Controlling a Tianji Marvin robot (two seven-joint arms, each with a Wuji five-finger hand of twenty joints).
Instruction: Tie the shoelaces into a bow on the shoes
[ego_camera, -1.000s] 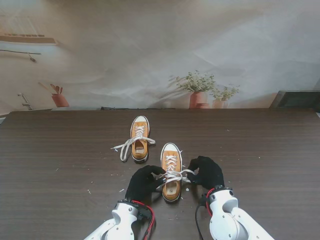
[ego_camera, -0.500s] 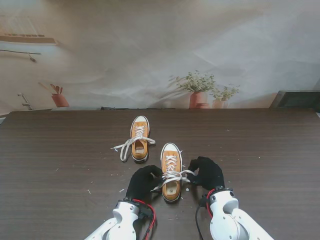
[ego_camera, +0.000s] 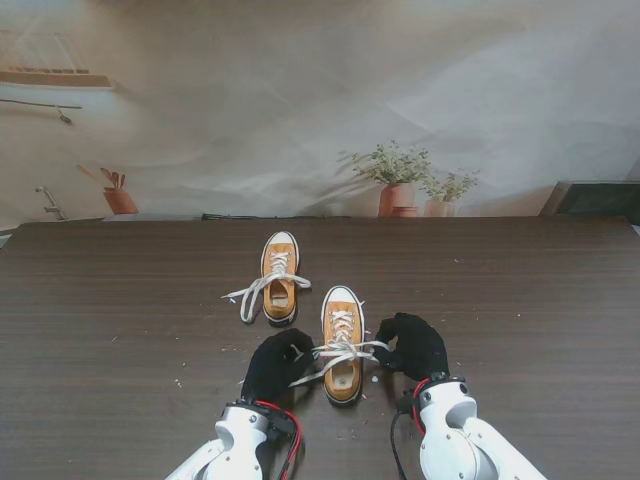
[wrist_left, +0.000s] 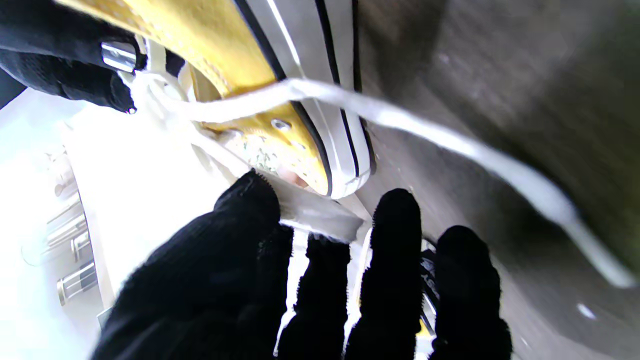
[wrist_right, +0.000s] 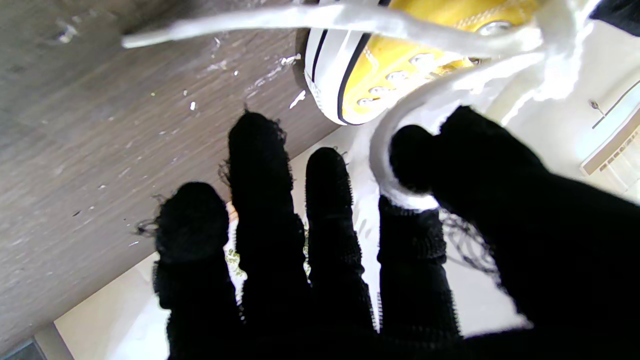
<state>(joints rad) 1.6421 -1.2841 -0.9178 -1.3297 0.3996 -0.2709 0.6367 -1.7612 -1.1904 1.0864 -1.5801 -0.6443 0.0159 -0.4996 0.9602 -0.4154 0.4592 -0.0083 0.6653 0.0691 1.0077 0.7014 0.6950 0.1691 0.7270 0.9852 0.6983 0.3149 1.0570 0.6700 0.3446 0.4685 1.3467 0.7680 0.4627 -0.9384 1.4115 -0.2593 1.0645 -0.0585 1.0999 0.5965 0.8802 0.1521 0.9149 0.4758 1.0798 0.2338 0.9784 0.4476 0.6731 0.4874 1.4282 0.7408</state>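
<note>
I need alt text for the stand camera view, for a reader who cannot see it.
Two black-gloved robot hands, left hand and right hand, pull white laces sideways over the nearer yellow sneaker on a dark wooden table. A second yellow sneaker lies farther away, its laces tied in a bow.

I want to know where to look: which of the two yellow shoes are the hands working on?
The nearer shoe, between the left hand and right hand. The farther shoe sits alone, untouched.

soft even daylight on the stand view; wrist views blown-out white, lace blurred.
</note>
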